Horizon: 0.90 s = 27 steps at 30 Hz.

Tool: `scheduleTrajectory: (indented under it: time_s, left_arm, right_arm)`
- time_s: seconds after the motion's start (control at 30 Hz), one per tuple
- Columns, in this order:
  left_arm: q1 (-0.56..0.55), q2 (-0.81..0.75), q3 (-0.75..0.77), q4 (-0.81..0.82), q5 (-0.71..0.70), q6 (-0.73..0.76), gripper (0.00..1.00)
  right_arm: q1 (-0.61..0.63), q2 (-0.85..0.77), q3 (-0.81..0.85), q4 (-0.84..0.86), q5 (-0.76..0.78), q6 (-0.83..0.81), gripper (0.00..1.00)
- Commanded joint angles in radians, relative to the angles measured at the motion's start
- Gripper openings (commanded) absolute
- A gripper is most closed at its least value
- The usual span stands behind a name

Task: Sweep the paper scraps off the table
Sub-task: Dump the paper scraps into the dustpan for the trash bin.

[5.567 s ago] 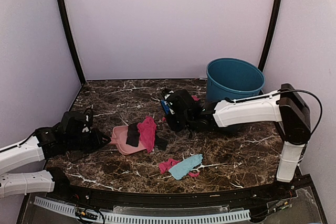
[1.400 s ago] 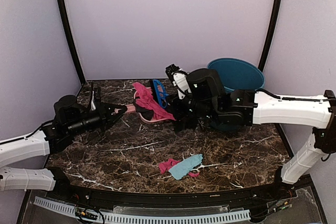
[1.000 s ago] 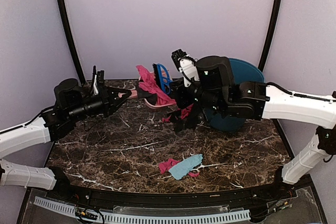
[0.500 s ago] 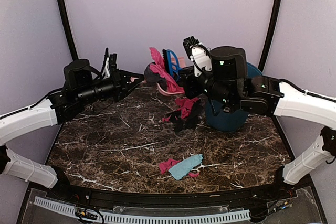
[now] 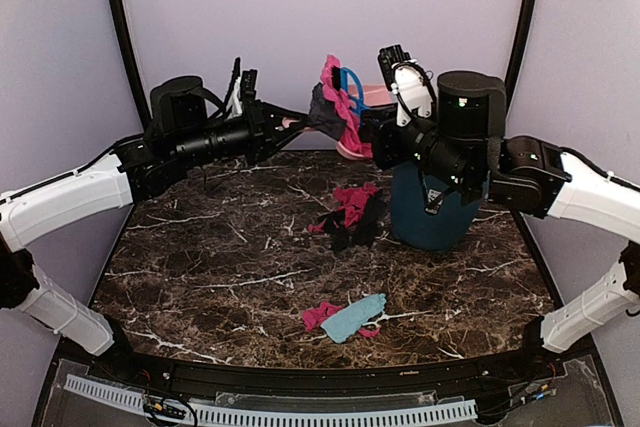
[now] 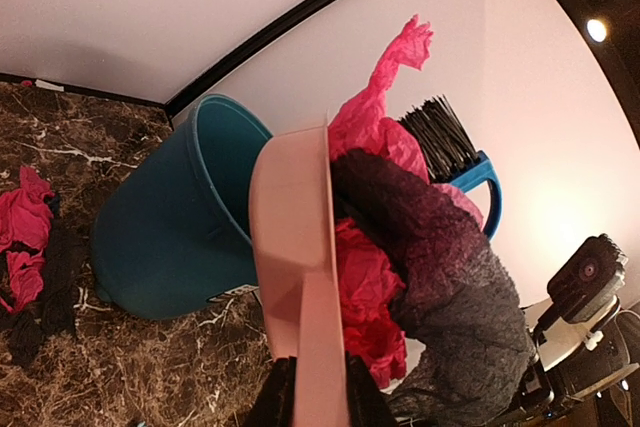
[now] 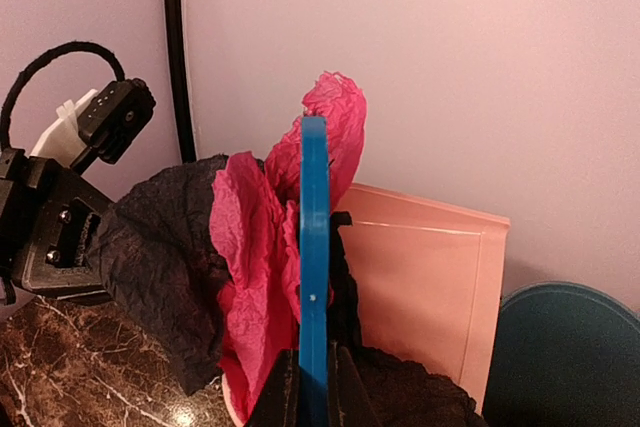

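Upper centre of the overhead view, my left end effector (image 6: 312, 402) is clamped on the handle of the dustpan (image 6: 292, 247), which is raised and tipped on edge; my right end effector (image 7: 312, 392) is clamped on the brush (image 7: 313, 247), pinning paper scraps (image 5: 335, 107) against the pan, just left of the bin (image 5: 430, 212); further scraps lie on the surface (image 5: 200, 267) at centre and lower centre. My worry: the load overhangs the pan short of the bin's mouth; easing the brush early would drop it back down.
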Motion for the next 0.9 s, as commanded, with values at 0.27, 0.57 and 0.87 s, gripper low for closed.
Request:
scheduleTrajectory:
  time_s: [0.27,0.57,0.87]
  left_arm:
    - [-0.041,0.186,0.263,0.005,0.076,0.041,0.0]
    - [-0.044,0.44,0.522,-0.044,0.135,0.1,0.0]
    - [-0.046,0.689,0.897,-0.24,0.142,0.263,0.0]
  right_arm:
    - [-0.111,-0.106,-0.125,-0.024,0.101,0.035,0.0]
    - [-0.239,-0.172,-0.222,-0.033,0.089,0.072,0.0]
    - [-0.356,-0.24,-0.278,-0.066,0.061,0.106,0.0]
